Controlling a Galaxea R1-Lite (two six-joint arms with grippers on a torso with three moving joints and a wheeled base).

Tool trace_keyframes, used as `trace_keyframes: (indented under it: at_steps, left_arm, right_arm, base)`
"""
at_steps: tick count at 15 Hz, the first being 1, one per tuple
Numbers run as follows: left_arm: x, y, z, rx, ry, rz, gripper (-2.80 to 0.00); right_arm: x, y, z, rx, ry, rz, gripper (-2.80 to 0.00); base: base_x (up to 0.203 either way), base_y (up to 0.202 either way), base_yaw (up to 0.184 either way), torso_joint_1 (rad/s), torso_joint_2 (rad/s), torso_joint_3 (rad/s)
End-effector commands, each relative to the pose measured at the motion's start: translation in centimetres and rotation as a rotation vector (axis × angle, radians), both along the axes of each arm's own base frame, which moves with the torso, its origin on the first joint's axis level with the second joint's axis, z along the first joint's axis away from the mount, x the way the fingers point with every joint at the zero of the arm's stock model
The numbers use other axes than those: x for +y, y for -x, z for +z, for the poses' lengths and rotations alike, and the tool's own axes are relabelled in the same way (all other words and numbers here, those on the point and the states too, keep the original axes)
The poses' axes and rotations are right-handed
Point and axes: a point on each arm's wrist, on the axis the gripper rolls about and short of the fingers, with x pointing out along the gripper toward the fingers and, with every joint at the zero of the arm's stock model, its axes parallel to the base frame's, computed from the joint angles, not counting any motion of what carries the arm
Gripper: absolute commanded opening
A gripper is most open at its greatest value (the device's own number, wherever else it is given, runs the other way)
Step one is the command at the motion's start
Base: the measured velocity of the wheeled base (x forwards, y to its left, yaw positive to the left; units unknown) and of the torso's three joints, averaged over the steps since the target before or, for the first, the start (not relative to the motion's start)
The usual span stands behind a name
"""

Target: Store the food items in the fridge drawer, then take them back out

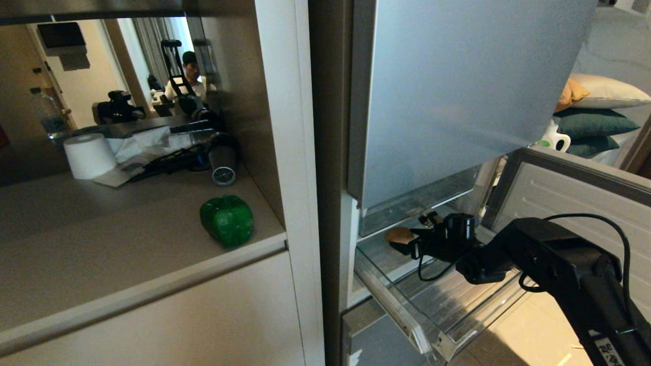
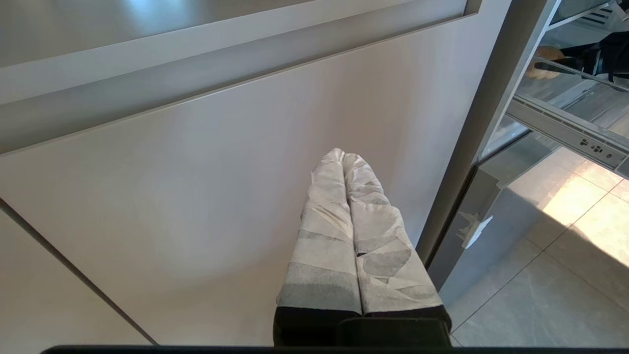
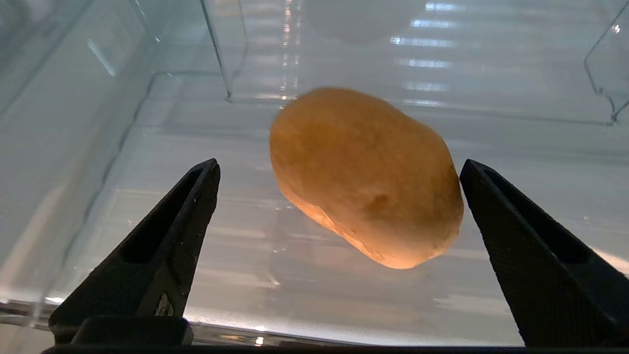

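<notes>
The tan potato (image 3: pixel 366 177) lies on the clear floor of the pulled-out fridge drawer (image 1: pixel 402 310). My right gripper (image 3: pixel 340 167) is open, with one black finger on each side of the potato and a clear gap only to the left one. In the head view the right gripper (image 1: pixel 409 243) reaches into the drawer with its fingers at the potato (image 1: pixel 400 235). The glossy green bell pepper (image 1: pixel 227 220) sits on the beige counter near its front right corner. My left gripper (image 2: pixel 343 156) is shut and empty, parked low in front of a beige cabinet door.
The silver upper fridge door (image 1: pixel 457 91) hangs over the drawer, and the opened lower door panel (image 1: pixel 574 203) stands to its right. A paper roll (image 1: pixel 89 155), a water bottle (image 1: pixel 48 114) and dark clutter sit at the counter's back. A person (image 1: pixel 190 71) shows in the mirror.
</notes>
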Motion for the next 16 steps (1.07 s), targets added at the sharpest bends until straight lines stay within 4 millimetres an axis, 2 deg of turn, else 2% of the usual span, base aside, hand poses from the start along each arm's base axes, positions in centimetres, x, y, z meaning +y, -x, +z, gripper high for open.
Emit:
trace_keyframes:
  at_steps: [1, 14, 15, 16]
  left_arm:
    - [0.00, 0.00, 0.00, 0.000, 0.000, 0.000, -2.80]
    - [0.00, 0.00, 0.00, 0.000, 0.000, 0.000, -2.80]
    - [0.00, 0.00, 0.00, 0.000, 0.000, 0.000, -2.80]
    - [0.00, 0.00, 0.00, 0.000, 0.000, 0.000, -2.80]
  right_arm:
    - [0.06, -0.08, -0.36, -0.001, -0.001, 0.008, 0.00]
    - [0.11, -0.70, -0.36, -0.012, -0.011, 0.037, 0.00]
    - [0.11, -0.70, -0.36, -0.012, -0.012, 0.040, -2.80]
    - [0.11, -0.70, -0.36, -0.012, -0.012, 0.040, -2.80]
  base:
    - [0.000, 0.000, 0.000, 0.000, 0.00, 0.000]
    - [0.000, 0.000, 0.000, 0.000, 0.00, 0.000]
    - [0.000, 0.000, 0.000, 0.000, 0.00, 0.000]
    - [0.000, 0.000, 0.000, 0.000, 0.00, 0.000]
